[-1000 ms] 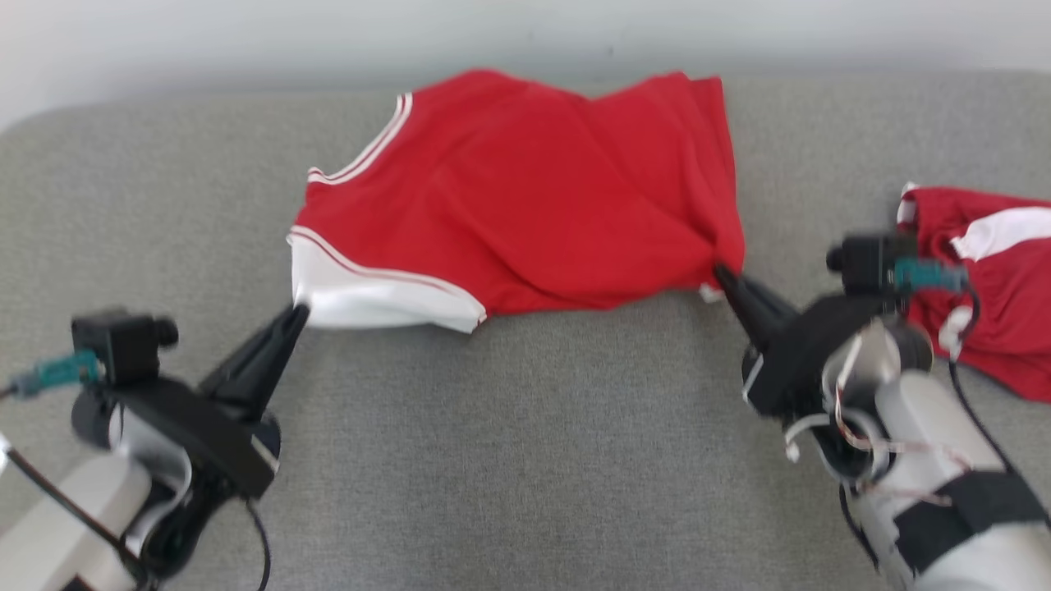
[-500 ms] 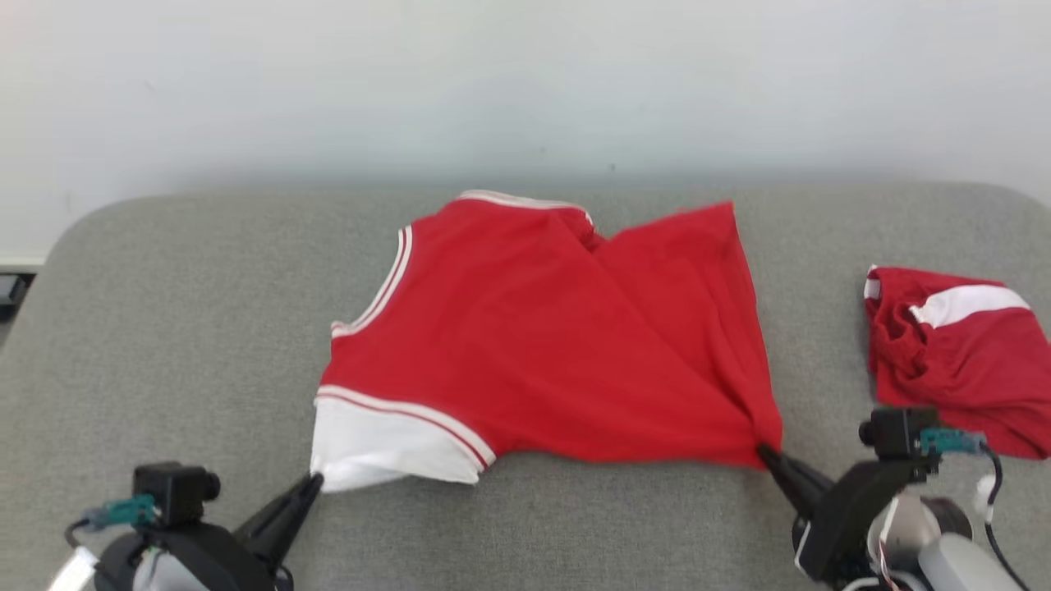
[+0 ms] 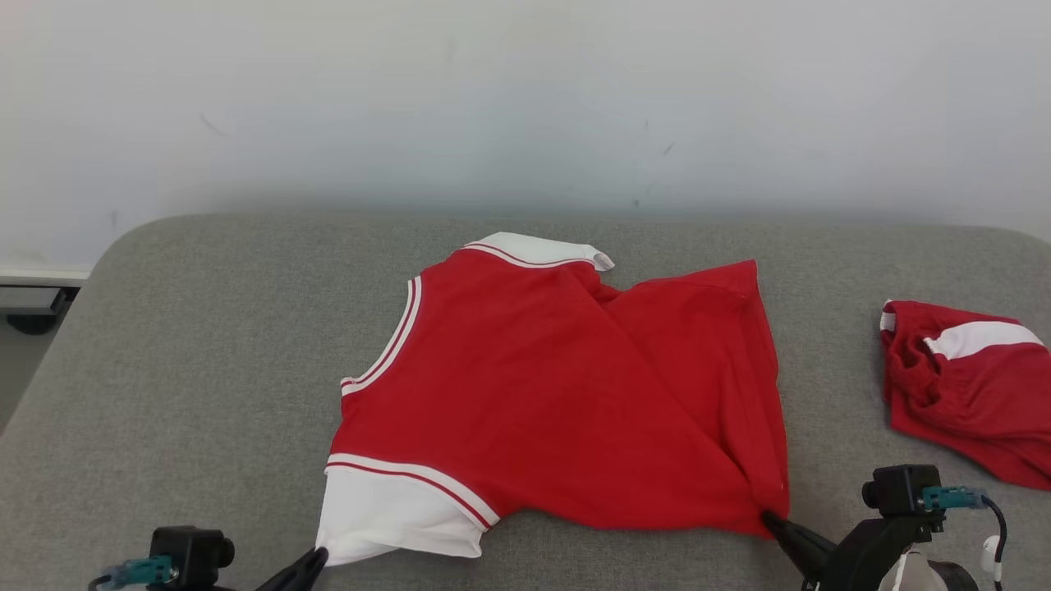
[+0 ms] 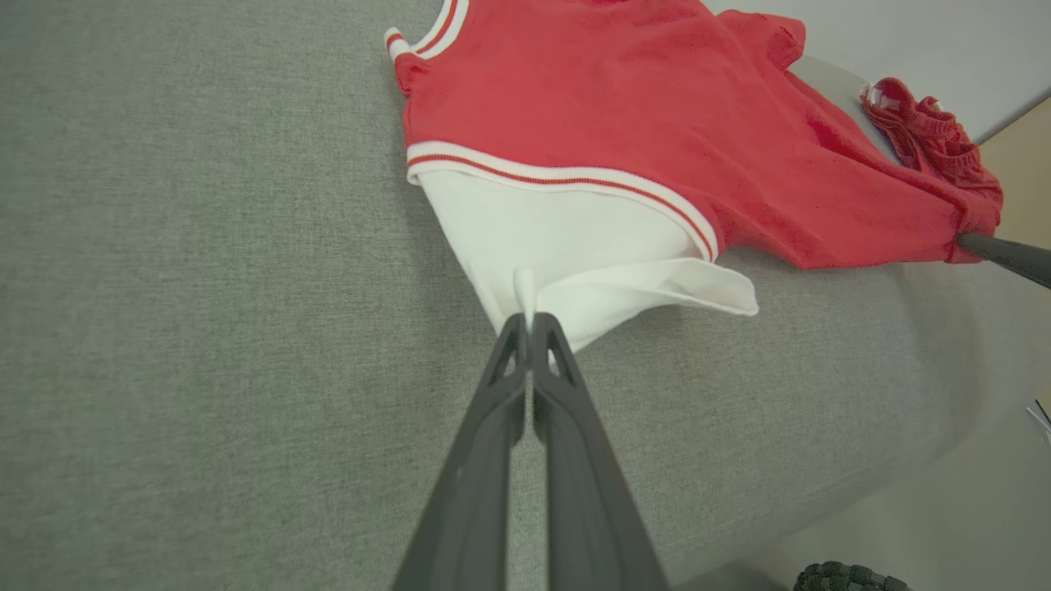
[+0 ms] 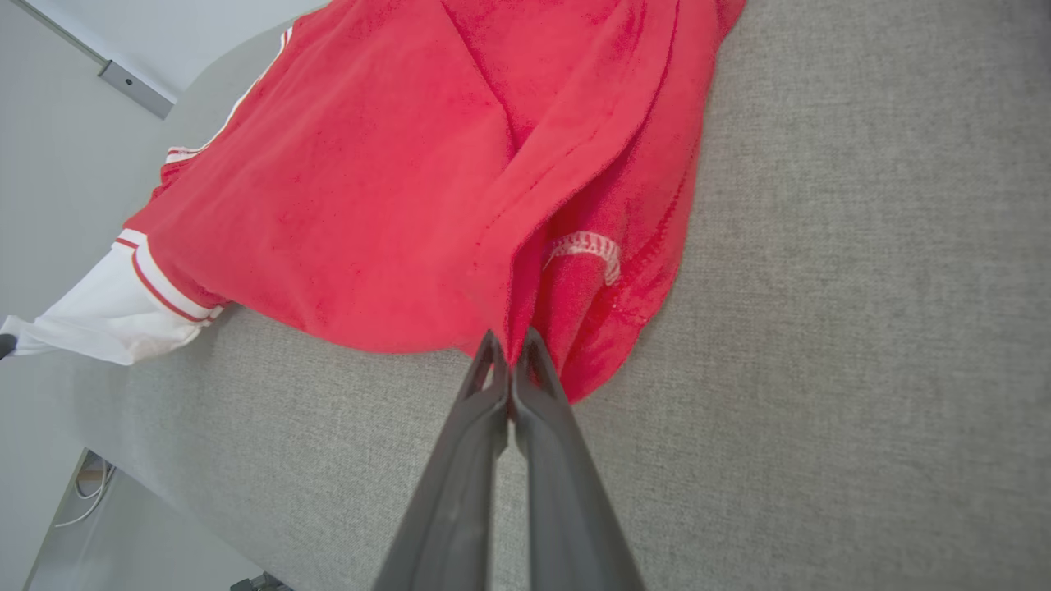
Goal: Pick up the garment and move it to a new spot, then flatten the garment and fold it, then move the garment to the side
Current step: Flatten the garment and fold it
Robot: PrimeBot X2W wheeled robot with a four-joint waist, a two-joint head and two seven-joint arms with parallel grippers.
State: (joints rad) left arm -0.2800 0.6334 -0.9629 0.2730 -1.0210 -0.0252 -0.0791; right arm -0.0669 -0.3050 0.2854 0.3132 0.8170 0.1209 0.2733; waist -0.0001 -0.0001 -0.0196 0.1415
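Observation:
The garment (image 3: 558,402) is a red shirt with white sleeves and striped trim, spread wrinkled on the grey padded table (image 3: 205,353). My left gripper (image 3: 316,560) is shut on the near white sleeve (image 4: 575,246) at the lower left of the head view; the left wrist view shows white cloth pinched at that gripper's tips (image 4: 525,316). My right gripper (image 3: 768,519) is shut on the garment's near red corner (image 5: 575,328), with red cloth caught between its tips (image 5: 509,345). The far sleeve (image 3: 538,249) lies folded at the back.
A second red and white garment (image 3: 965,386) lies crumpled at the table's right side. A pale wall (image 3: 525,98) rises behind the table. The table's near edge (image 4: 862,492) drops to the floor close behind both grippers.
The head camera has tilted up, showing more wall. Both grippers have pulled the garment toward the near edge, still shut on it, and the cloth has stretched out flatter.

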